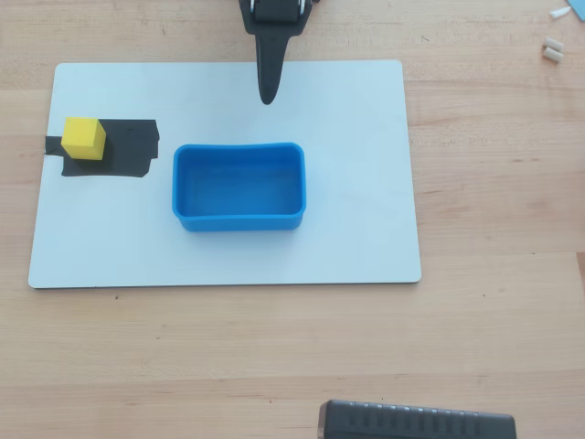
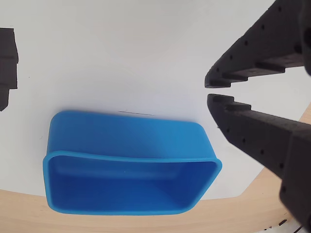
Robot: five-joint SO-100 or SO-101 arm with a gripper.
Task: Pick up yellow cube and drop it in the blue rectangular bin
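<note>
Landmark: the shallow bright-blue plastic rectangular bin (image 1: 239, 187) with rounded corners sits near the middle of a white rectangular board (image 1: 347, 229) on a pale wooden table (image 1: 494, 320); nothing lies inside it.
Cube: the small matte bright-yellow cube (image 1: 84, 138) stands well to the left of the bin in the overhead view, on a patch of black tape (image 1: 128, 151) stuck to the board's left side, apart from the bin.
Gripper: the black two-finger plastic gripper (image 1: 266, 94) hangs over the board just beyond the bin's far rim in the overhead view, touching neither bin nor cube.
Jaws: in the wrist view the gripper (image 2: 214, 91) shows its toothed fingertips nearly together, only a thin gap between them, with nothing held.
Bin in wrist view: the bin (image 2: 121, 141) lies below and left of the fingertips.
Table edge: a dark ribbed block (image 1: 416, 422) sits at the near edge, well below the bin in the overhead view.
</note>
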